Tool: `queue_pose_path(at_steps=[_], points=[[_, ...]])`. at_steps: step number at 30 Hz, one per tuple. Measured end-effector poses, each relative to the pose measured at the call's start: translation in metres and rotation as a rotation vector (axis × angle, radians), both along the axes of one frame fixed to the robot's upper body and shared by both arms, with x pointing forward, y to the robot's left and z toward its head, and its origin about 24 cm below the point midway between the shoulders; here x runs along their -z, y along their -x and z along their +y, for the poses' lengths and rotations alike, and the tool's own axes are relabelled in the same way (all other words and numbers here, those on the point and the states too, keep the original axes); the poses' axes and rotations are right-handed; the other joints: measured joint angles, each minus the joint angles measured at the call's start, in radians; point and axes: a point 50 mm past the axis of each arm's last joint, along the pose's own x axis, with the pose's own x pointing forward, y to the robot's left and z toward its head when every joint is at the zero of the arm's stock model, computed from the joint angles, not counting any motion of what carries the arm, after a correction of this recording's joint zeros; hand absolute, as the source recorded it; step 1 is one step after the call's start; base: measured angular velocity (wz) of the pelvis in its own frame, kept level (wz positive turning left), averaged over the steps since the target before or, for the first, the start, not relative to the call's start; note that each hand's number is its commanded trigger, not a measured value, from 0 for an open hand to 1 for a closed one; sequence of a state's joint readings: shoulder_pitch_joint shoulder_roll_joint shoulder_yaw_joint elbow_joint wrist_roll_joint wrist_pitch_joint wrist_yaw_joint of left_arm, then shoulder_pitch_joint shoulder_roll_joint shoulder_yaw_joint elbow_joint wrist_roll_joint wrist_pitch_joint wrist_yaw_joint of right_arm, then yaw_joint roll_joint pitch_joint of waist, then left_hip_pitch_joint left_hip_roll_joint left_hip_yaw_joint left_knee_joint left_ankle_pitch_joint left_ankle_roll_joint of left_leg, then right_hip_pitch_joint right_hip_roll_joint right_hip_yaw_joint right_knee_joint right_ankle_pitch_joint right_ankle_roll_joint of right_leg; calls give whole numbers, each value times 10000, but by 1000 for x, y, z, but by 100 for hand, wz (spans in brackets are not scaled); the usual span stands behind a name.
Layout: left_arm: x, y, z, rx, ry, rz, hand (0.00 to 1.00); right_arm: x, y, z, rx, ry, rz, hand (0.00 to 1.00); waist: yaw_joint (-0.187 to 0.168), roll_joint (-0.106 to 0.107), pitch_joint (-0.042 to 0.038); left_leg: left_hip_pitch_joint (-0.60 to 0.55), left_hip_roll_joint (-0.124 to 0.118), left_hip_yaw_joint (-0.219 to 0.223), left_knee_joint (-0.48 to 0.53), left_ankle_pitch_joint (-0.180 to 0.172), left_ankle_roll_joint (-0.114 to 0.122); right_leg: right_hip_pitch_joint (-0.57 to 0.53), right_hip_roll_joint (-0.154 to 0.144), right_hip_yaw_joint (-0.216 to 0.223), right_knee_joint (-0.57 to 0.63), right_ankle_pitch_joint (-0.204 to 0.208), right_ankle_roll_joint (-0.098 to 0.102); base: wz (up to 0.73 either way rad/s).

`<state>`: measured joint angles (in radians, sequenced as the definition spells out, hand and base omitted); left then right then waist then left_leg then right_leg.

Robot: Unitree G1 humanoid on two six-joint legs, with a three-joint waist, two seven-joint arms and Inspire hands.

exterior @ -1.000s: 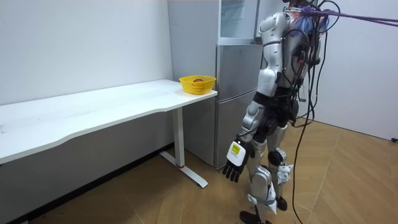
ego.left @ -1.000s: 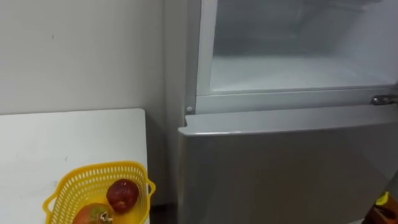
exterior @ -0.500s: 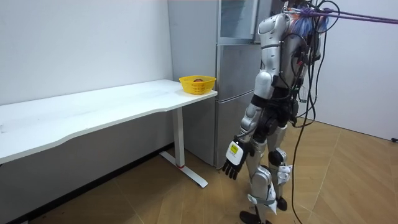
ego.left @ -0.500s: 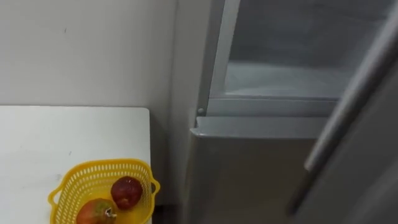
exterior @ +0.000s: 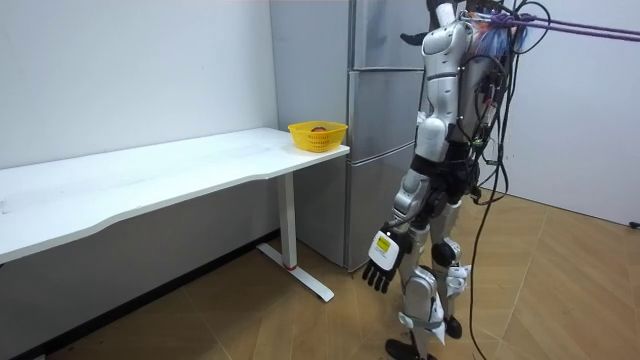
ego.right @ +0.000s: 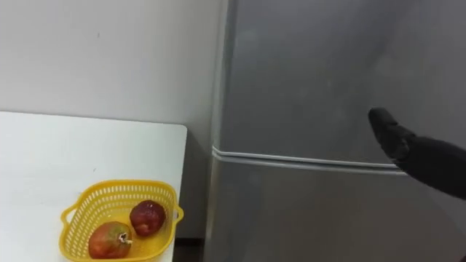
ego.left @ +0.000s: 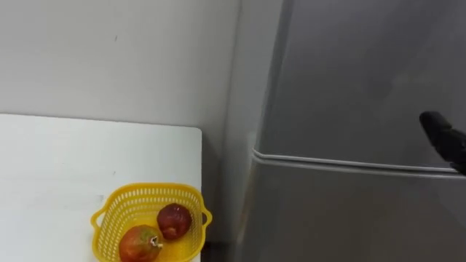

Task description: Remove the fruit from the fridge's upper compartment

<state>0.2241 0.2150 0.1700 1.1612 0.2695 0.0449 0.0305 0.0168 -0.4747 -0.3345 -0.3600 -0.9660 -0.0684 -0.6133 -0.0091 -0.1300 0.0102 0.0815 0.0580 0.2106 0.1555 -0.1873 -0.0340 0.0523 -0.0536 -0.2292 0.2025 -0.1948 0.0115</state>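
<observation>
My right hand, fingers stretched and empty, rests against the shut upper door of the fridge; left of the fridge two fruits sit in the yellow basket; in front of the fridge my left hand hangs relaxed

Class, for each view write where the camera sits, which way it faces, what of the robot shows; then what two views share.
Left eye view: on the head, facing the fridge; right hand at right edge.
Right eye view: beside it, same aim, same hand.
Room view: standing off, sees most of the robot, left hand hanging.
Shared by all: the yellow basket.
</observation>
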Motion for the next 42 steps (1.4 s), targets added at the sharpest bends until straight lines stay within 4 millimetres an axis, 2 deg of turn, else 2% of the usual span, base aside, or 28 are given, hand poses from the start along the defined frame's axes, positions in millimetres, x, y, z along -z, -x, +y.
queue_pose_path(at_steps=[2,14,20,25,29,32,37,40,42], points=[[0,0,0,4,-1,1,0,1,-1,0,-37,9,171,0,56,45,7,-8,0,0,-10,0,0,15,0,-12,0,6,0,0],[0,4,0,-63,-91,150,0,12,-7,-9,62,-583,895,0,107,261,-98,32,6,-13,-22,1,0,40,-5,-35,27,16,-13,0],[0,4,1,-126,-185,130,0,14,-8,-13,-229,-1244,1040,0,116,138,-28,174,-3,-36,-13,0,0,149,-10,-9,-120,-1,1,0],[1,4,0,-119,-115,127,0,13,-6,-16,-416,-1508,914,0,113,87,-40,172,3,-58,-32,-7,2,186,27,0,-159,61,2,0],[1,4,0,-127,-113,162,0,11,-5,-20,-528,-1914,747,0,94,186,-54,176,5,-68,-33,-6,1,272,27,-40,-166,82,-3,1],[1,7,0,-163,-119,227,0,11,-4,-24,-661,-2384,614,0,-128,277,-59,171,3,-167,-28,-6,1,334,13,-183,-175,82,-2,10],[1,12,-2,-207,-85,340,0,16,-2,-37,-511,-3344,406,0,-227,393,-90,154,3,-185,-22,-6,1,342,7,-187,-145,84,-5,1],[1,15,-2,-220,-89,397,0,18,3,-46,-347,-3856,292,0,-388,476,-108,144,4,-178,-23,-14,-1,302,4,-189,-192,73,1,0],[0,18,-2,-221,-119,396,0,27,12,-54,-5,-4423,191,0,-399,521,-148,149,2,-174,-17,-13,-1,331,7,-201,-228,73,1,0]])
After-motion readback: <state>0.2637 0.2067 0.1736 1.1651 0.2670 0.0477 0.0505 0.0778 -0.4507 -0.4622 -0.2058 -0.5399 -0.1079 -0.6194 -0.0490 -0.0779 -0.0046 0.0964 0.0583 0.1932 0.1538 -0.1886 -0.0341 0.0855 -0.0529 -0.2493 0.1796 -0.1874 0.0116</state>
